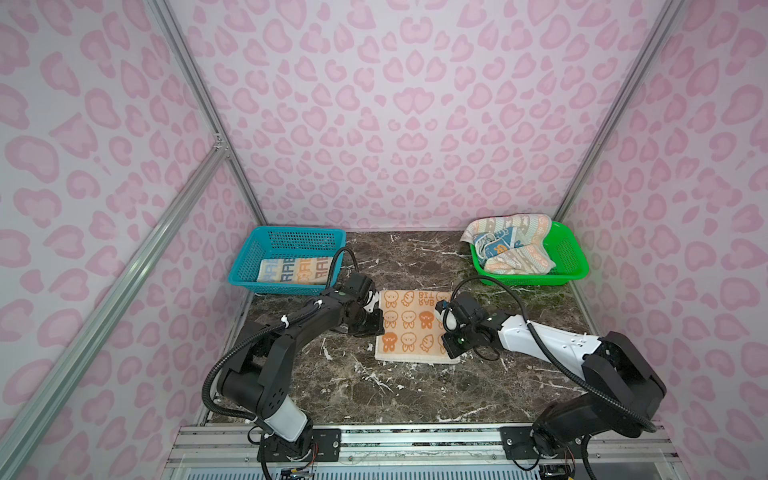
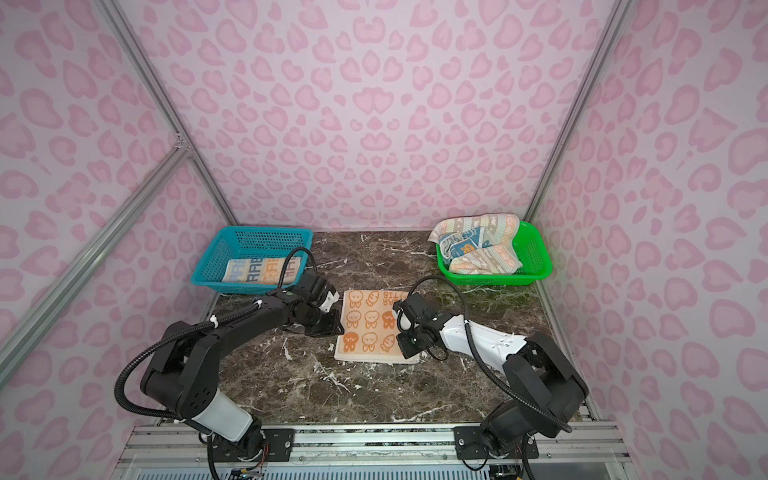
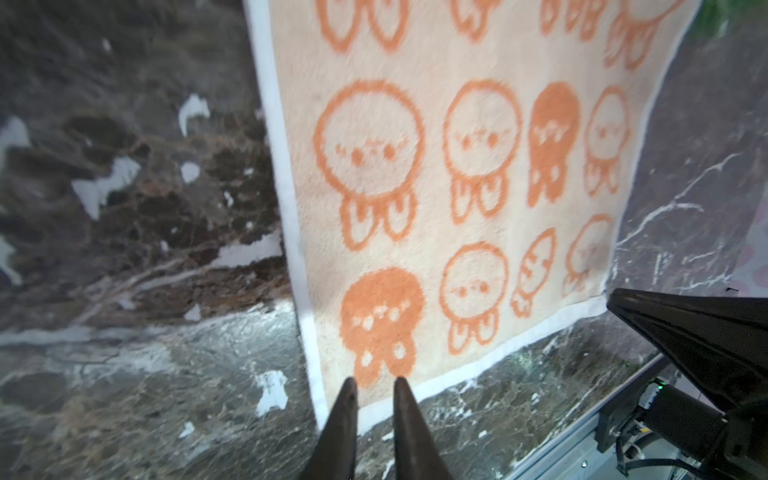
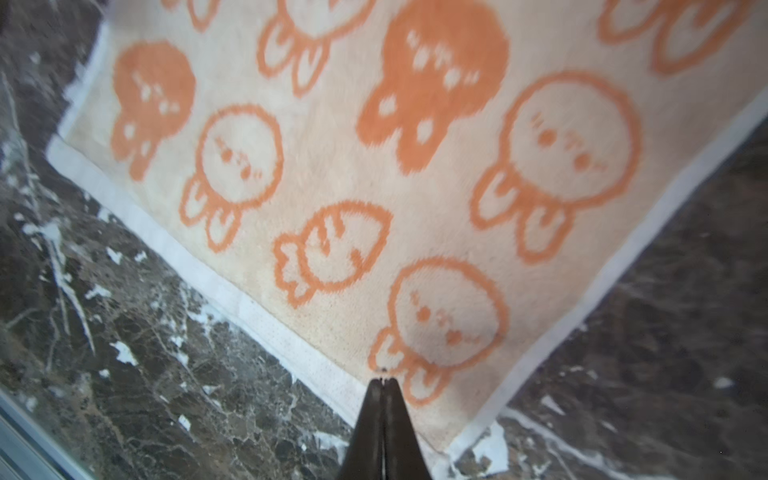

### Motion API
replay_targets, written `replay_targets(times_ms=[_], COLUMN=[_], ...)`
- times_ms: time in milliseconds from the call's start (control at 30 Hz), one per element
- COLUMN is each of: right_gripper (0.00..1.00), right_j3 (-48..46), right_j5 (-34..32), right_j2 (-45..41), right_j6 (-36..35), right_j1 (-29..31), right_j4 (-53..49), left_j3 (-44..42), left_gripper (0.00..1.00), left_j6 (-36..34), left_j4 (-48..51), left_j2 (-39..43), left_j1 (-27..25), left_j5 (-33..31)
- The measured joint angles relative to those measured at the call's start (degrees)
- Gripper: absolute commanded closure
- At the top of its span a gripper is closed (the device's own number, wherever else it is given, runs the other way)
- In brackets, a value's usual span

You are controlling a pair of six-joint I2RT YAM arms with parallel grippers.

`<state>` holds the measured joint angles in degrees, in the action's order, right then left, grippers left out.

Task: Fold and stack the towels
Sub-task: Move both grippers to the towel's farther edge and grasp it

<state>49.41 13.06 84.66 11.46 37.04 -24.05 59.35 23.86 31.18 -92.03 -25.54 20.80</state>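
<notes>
On the tabletop, orange face towel lies flat for folding. Left jaws slightly parted, right jaws shut, both empty

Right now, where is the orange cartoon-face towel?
In both top views the orange towel lies flat mid-table between the left gripper and right gripper, nearer the camera than the blue basket and green basket.

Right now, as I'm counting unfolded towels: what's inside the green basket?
In the green basket, a rumpled chevron towel is bunched around a blue towel; anything beneath them is covered.
</notes>
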Motion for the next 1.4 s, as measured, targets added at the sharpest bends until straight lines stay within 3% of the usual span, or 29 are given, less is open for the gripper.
replay_targets(times_ms=[33, 100, 233, 433, 767, 1067, 1167, 1267, 1400], right_gripper=[0.66, 0.64, 0.55, 0.56, 0.67, 0.68, 0.74, 0.85, 0.98], right_j3=[0.5, 1.6, 3.6, 8.5, 19.6, 23.5, 23.9, 24.6, 25.0], right_j5=[-0.5, -1.6, -4.0, -3.9, -3.0, -1.2, -0.4, 0.3, 1.1], right_j2=[-0.6, -1.6, -0.1, 7.5, 22.2, 27.8, 28.9, 29.7, 30.0], right_j6=[0.0, 0.6, 4.8, 9.2, 14.0, 17.0, 17.5, 17.9, 17.9], right_j1=[-0.6, -2.9, -9.8, -15.7, -18.3, -18.4, -18.4, -18.4, -18.4], right_j4=[0.5, 1.9, 4.7, 6.5, 5.9, 5.3, 5.3, 5.7, 5.7], left_j3=[1.3, 4.2, 10.2, 18.3, 27.6, 29.9, 30.0, 30.4, 30.8], left_gripper=[0.54, 0.44, 0.35, 0.34, 0.39, 0.48, 0.53, 0.63, 0.87], left_j6=[0.0, -0.1, -0.6, -0.7, -1.9, -1.8, -1.8, -1.4, -1.4], left_j4=[0.0, 0.4, 0.1, 0.3, 0.4, 0.0, -0.4, -1.0, -1.0], left_j2=[0.0, -0.2, -4.7, -14.8, -26.8, -30.7, -31.0, -31.6, -32.2], left_j1=[0.0, 0.2, 1.5, 4.9, 7.1, 7.1, 7.1, 7.1, 7.1], left_j5=[-0.4, -1.5, -3.0, -3.9, -3.0, -1.0, -0.5, 0.0, -0.2])
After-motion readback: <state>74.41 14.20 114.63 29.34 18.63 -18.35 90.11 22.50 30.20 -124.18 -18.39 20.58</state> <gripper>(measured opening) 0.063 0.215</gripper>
